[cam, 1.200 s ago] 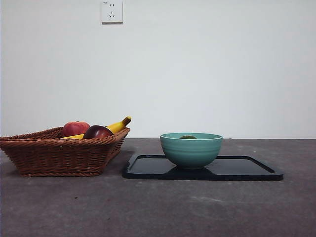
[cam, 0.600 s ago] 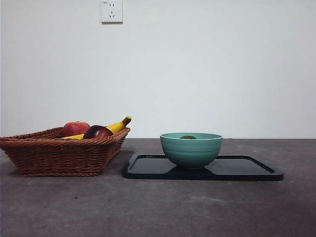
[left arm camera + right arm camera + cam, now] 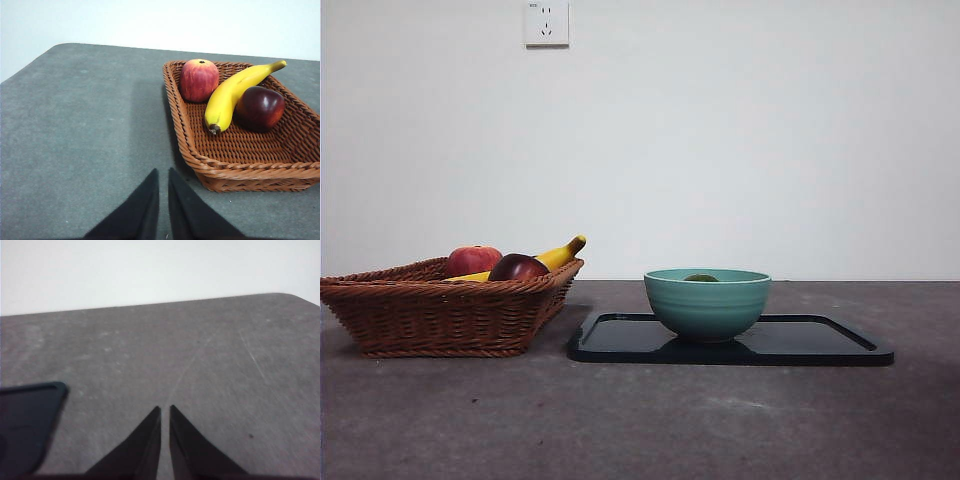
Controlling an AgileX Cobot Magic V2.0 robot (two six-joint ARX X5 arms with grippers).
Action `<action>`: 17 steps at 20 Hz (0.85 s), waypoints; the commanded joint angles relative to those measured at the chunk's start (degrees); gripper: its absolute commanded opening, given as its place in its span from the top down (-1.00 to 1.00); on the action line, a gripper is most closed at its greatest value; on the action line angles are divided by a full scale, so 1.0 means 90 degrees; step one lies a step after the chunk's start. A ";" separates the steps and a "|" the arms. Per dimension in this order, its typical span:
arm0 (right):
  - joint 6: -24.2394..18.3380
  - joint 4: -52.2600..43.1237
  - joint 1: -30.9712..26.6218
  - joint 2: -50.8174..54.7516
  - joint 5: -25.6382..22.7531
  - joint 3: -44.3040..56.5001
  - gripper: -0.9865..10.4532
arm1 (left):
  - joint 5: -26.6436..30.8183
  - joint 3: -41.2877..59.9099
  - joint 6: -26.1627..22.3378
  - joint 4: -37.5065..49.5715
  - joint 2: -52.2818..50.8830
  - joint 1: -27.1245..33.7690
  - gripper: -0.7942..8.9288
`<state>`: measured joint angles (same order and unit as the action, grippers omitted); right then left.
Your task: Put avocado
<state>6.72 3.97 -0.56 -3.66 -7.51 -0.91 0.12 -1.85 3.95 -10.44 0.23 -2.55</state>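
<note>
While both tools rest nearly closed, avocado point(image 3: 701, 278) barely visible inside teal bowl point(image 3: 707, 305), axis indiscernible.

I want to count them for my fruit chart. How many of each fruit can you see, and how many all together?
Apple: 1
Banana: 1
Dark red fruit: 1
Avocado: 1, only its green top peeks over the bowl rim
Total: 4 fruits

The bowl point(image 3: 707, 303) hides all but a sliver of the avocado point(image 3: 701, 278); the tray point(image 3: 25, 425) is cut off at the right wrist picture's edge.
</note>
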 commanded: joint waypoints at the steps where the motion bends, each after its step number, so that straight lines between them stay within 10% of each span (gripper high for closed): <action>1: -0.0148 0.0117 -0.0051 0.0083 0.0066 0.0034 0.78 | 0.0012 0.0134 -0.0070 -0.0036 -0.0005 -0.0017 0.78; 17: -0.0699 0.0709 -0.0049 0.0384 0.0899 0.0034 0.78 | 0.0012 0.0134 -0.0070 -0.0039 -0.0005 -0.0017 0.78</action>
<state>1.23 9.82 -0.93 -0.30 0.45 -0.93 0.12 -1.85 3.95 -10.44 0.23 -2.55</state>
